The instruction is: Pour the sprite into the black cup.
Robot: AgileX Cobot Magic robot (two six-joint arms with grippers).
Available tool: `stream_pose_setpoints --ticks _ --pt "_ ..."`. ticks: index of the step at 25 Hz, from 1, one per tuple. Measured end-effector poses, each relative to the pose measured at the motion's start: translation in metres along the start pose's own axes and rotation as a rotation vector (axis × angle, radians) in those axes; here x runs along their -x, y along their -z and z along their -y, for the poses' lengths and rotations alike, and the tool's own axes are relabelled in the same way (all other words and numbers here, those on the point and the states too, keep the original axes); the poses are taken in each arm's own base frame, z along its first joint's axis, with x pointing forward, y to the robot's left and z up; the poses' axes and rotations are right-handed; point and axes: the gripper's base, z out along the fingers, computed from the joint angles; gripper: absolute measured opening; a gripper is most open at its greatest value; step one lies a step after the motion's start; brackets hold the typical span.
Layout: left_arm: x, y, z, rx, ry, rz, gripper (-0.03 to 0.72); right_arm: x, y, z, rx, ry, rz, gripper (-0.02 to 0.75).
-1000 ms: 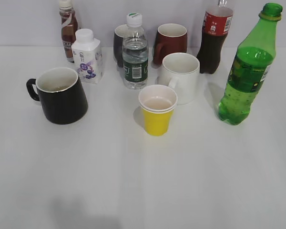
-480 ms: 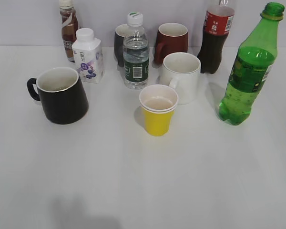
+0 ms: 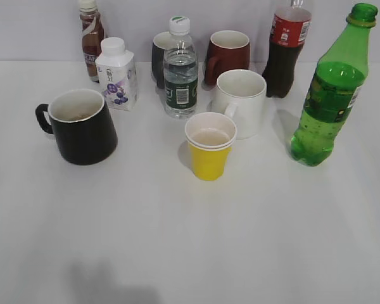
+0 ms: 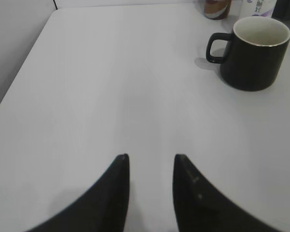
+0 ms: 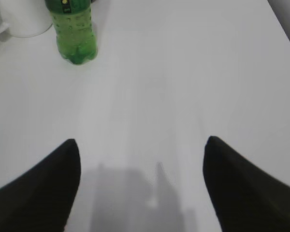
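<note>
The sprite [image 3: 329,95], a tall green plastic bottle with its cap on, stands upright at the right of the table; its base shows in the right wrist view [image 5: 75,34]. The black cup [image 3: 82,126], white inside with its handle to the left, stands at the left; it also shows in the left wrist view [image 4: 253,50]. My left gripper [image 4: 151,157] is open and empty over bare table, well short of the cup. My right gripper [image 5: 141,141] is open wide and empty, short of the bottle. Neither gripper shows in the exterior view.
A yellow paper cup [image 3: 209,147] stands mid-table with a white mug [image 3: 240,101] behind it. Further back stand a clear water bottle [image 3: 179,69], a white carton [image 3: 116,75], a small brown bottle [image 3: 90,41], a dark mug [image 3: 158,57], a dark red mug [image 3: 227,56] and a cola bottle [image 3: 285,54].
</note>
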Motion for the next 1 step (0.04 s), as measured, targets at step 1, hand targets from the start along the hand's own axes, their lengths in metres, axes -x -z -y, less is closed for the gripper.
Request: stream_pose_setpoints --ticks 1 --pt "0.0 0.0 0.0 0.0 0.0 0.0 0.242 0.0 0.0 0.0 0.0 0.0 0.0 0.592"
